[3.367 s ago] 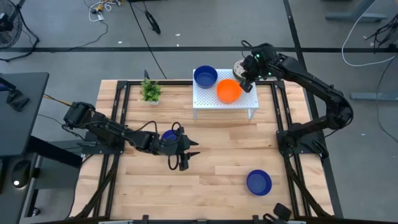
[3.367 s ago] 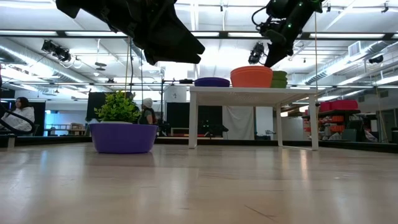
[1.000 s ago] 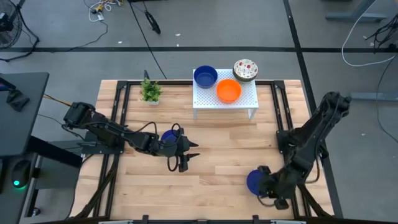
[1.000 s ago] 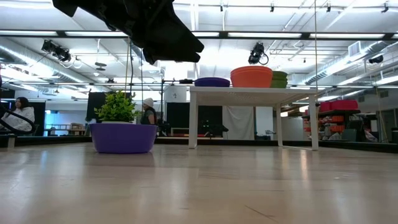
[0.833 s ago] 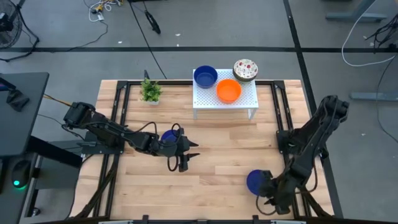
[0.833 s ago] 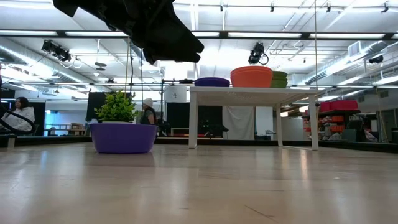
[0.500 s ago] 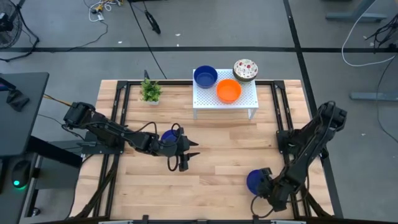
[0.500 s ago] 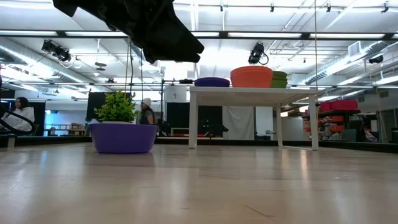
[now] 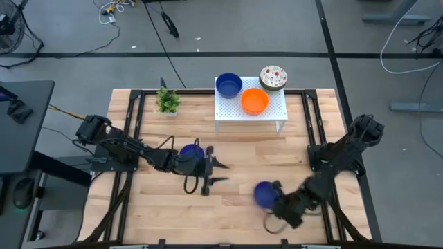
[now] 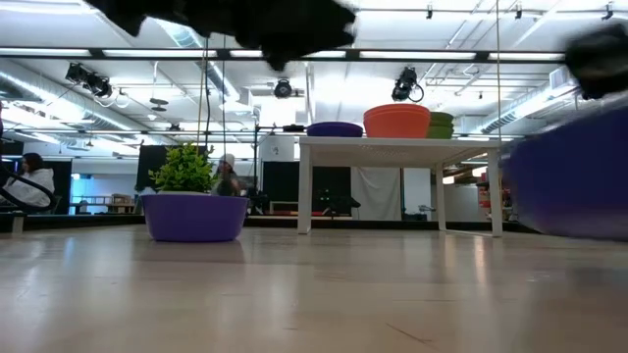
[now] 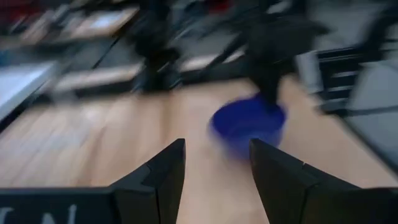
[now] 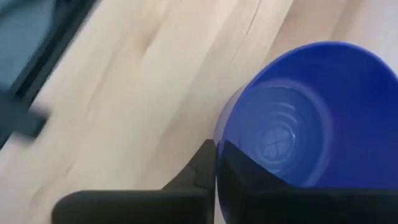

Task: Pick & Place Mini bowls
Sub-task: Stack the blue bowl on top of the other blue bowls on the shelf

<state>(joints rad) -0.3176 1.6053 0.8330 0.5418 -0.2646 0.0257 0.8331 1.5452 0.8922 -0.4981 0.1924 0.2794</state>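
On the tabletop (image 9: pixel 235 149), the stand (image 9: pixel 250 111) sits at the far middle with three bowls (image 9: pixel 228 85) on it. The third bowl (image 9: pixel 273 77) sits at its far right corner. The plant (image 9: pixel 167 101) is to its left. One bowl (image 9: pixel 191 152) lies left of middle, another (image 9: pixel 264 194) is held above the table by the right gripper.

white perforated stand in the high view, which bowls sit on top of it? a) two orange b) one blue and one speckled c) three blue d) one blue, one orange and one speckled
D: the white perforated stand carries a blue bowl and an orange bowl; the speckled bowl sits on it too, at its far right corner.
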